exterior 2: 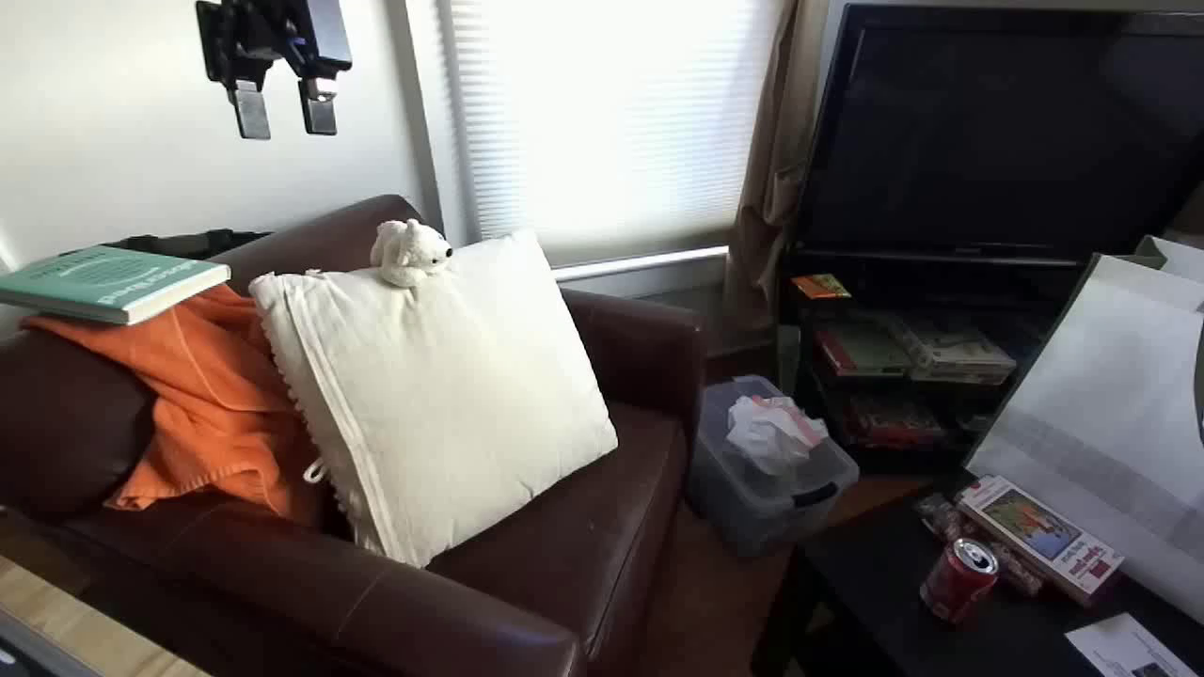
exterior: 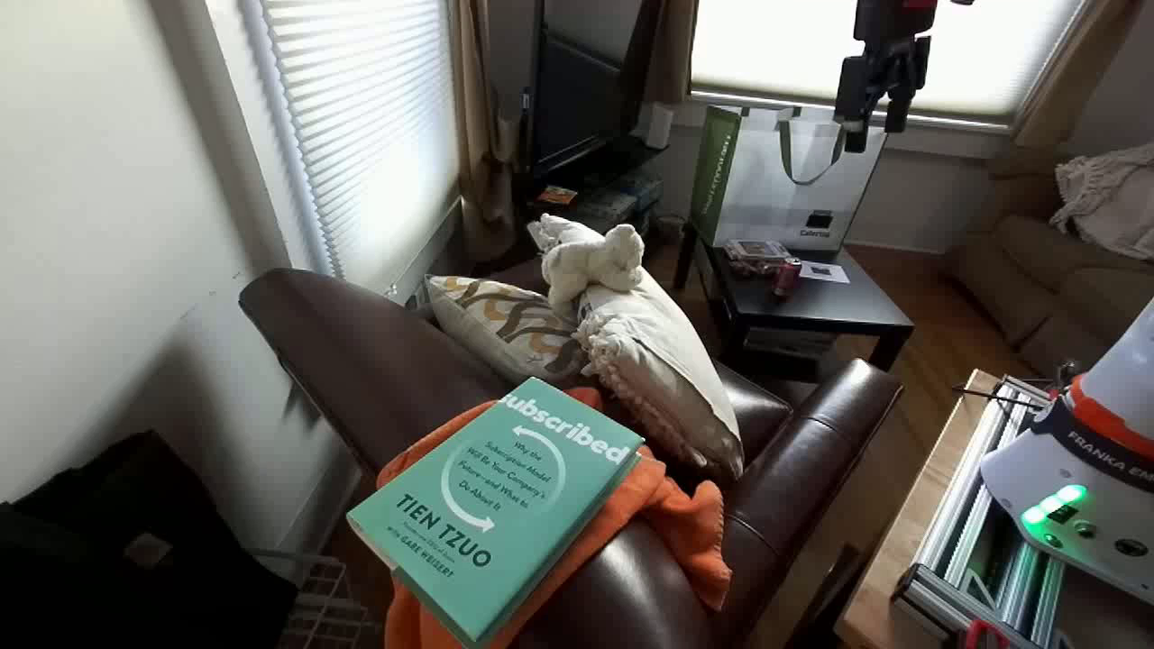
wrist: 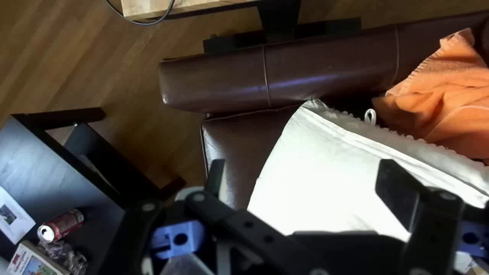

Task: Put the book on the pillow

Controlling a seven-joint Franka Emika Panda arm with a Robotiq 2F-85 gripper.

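The green book (exterior: 505, 505) lies flat, cover up, over an orange cloth on the armchair's back or arm; it also shows in an exterior view (exterior 2: 113, 282). It is out of the wrist view. The large white pillow (exterior 2: 442, 395) leans tilted in the armchair and shows in an exterior view (exterior: 672, 351) and the wrist view (wrist: 324, 183). A patterned pillow (exterior: 505, 329) lies beside it. My gripper (exterior 2: 285, 111) is open and empty, high above the chair; it also shows in an exterior view (exterior: 874, 122). In the wrist view its fingers (wrist: 305, 175) stand wide apart.
A white plush bear (exterior 2: 409, 254) sits on the pillow's upper edge. The orange cloth (wrist: 450, 91) drapes over the brown leather armchair (wrist: 282, 78). A black table (exterior: 820, 306) holds a white bag (exterior: 784, 198) and a red can (exterior 2: 959, 583). A television (exterior 2: 1006, 141) stands behind.
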